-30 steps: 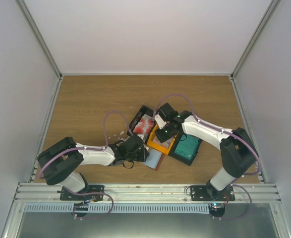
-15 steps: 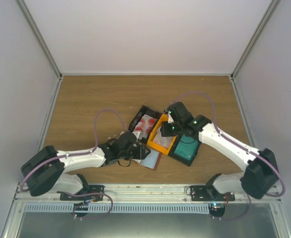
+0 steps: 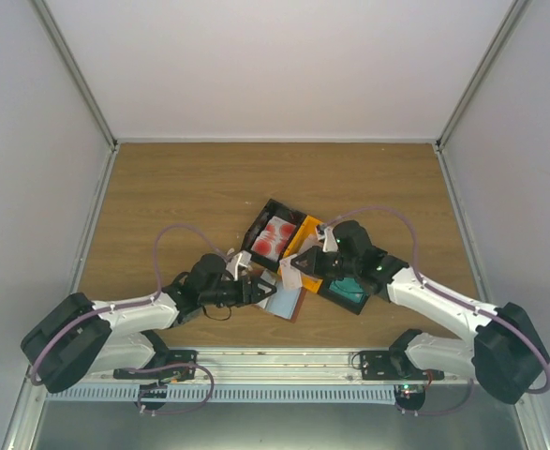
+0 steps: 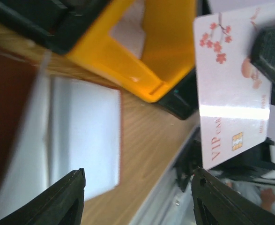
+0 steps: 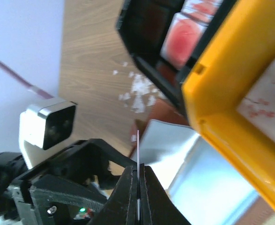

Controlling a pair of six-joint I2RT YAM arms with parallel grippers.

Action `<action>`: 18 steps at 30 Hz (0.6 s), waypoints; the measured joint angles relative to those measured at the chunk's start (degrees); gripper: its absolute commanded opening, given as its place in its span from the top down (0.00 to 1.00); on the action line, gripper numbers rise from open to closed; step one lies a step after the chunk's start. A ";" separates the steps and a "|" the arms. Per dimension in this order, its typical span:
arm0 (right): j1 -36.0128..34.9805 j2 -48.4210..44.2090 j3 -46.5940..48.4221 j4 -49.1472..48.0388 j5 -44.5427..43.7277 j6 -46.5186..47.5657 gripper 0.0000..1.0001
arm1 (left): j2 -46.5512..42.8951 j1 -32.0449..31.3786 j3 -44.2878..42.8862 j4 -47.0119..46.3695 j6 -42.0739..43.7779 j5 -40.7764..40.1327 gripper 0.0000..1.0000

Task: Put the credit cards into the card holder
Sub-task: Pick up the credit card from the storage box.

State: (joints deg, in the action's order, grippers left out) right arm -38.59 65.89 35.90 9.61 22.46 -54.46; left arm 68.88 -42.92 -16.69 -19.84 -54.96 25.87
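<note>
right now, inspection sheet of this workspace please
surface: wooden table, things bunched near the arms
job's things: card holder lies open on the table; one card is held on edge above the table; red-blotched cards and teal cards sit in black trays
clutter: orange tray; white scraps
grippers: left gripper open, empty, by the holder; right gripper shut on the card
cables: purple cable loops off each arm, snagged on nothing seen
surroundings: white walls; metal rail at the near edge
</note>
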 measured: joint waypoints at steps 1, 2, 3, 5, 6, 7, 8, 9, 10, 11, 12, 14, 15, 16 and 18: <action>0.00 0.02 -0.57 -2.16 1.22 -0.76 1.00 | -0.37 0.35 0.50 -1.42 -0.98 1.55 0.36; -0.02 0.11 -1.18 -4.57 2.56 -1.64 0.99 | -0.57 0.50 0.63 -2.62 -1.60 2.64 0.36; -0.02 0.24 -1.70 -6.60 3.87 -2.29 1.00 | -0.81 0.66 0.63 -4.02 -2.23 3.76 0.36; -0.04 0.87 -2.43 -10.27 6.27 -3.50 1.00 | -1.36 0.83 0.63 -6.29 -3.19 5.07 0.36; -0.07 1.27 -2.62 -11.76 7.34 -4.00 0.99 | -1.73 0.90 0.63 -7.26 -3.61 5.53 0.36; -0.09 1.53 -2.82 -13.07 8.17 -4.37 1.00 | -2.01 0.96 0.63 -7.91 -3.87 5.86 0.38; -0.09 1.64 -2.95 -14.10 8.90 -4.61 1.00 | -2.27 1.05 0.63 -8.48 -4.04 6.05 0.41; -0.11 1.68 -3.15 -15.21 9.79 -4.92 0.99 | -2.43 1.18 0.63 -8.98 -4.33 6.19 0.46; -0.13 1.75 -3.32 -16.50 10.84 -5.11 1.00 | -2.43 1.31 0.61 -9.44 -4.52 6.25 0.52; -0.15 1.95 -3.34 -17.33 11.61 -5.38 0.99 | -2.40 1.49 0.61 -9.60 -4.92 6.29 0.59; -0.22 2.29 -3.34 -18.27 12.48 -5.42 0.99 | -2.40 1.57 0.61 -9.79 -5.05 6.43 0.67; -0.28 3.17 -3.34 -18.88 13.49 -5.42 0.99 | -2.34 1.79 0.61 -10.93 -5.51 6.71 0.82; -0.31 3.74 -3.34 -18.93 13.97 -5.35 0.97 | -2.34 1.79 0.61 -11.50 -5.77 6.78 0.89; -0.33 4.20 -3.34 -18.73 14.23 -5.18 0.93 | -2.34 1.84 0.63 -11.96 -5.95 6.88 0.97; -0.24 4.46 -3.32 -17.66 13.94 -3.96 0.76 | -2.34 1.99 0.74 -11.82 -5.79 7.08 1.00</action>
State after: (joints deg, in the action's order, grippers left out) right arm -38.83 70.35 32.58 -8.05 36.40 -58.41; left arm 66.54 -40.93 -15.94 -31.66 -60.75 32.95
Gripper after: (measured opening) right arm 0.060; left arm 0.060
